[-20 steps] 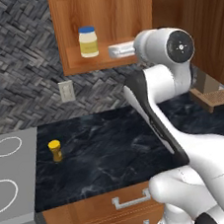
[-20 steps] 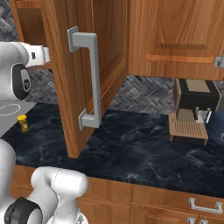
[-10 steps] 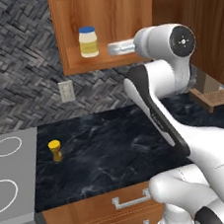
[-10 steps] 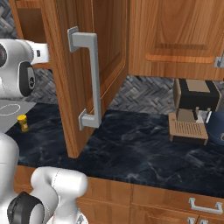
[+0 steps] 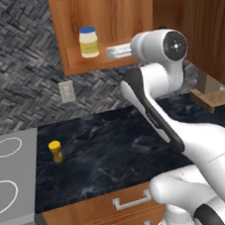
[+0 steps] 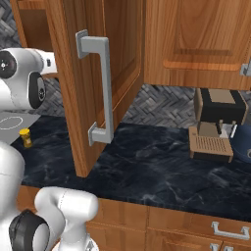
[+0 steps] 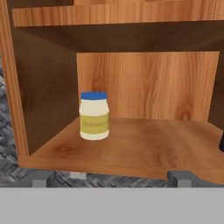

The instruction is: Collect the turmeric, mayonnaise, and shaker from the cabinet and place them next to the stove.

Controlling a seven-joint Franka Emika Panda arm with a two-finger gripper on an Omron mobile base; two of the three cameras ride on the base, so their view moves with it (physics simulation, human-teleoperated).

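The mayonnaise [image 5: 89, 41] stands upright on the floor of the open cabinet [image 5: 121, 8], towards its left side. In the hand view the mayonnaise [image 7: 94, 116] sits left of centre, some way beyond my open gripper [image 7: 111, 178], which holds nothing. From the left base view my gripper [image 5: 108, 52] hangs at the cabinet's front edge, just right of the jar. The turmeric [image 5: 55, 151] stands on the black counter beside the stove [image 5: 12, 172]. A dark shape [image 7: 222, 142] is cut off at the shelf's right edge; I cannot tell whether it is the shaker.
The cabinet door [image 6: 98, 73] with its grey handle [image 6: 100, 88] stands swung open to my right. A coffee machine [image 6: 215, 117] sits at the back right of the counter [image 6: 157, 162]. Wooden drawers [image 5: 130, 202] run below. A wall socket [image 5: 66, 91] is under the cabinet.
The hand has edged slightly left towards the shelf, with the jaws still open. The jar and the turmeric have not moved.
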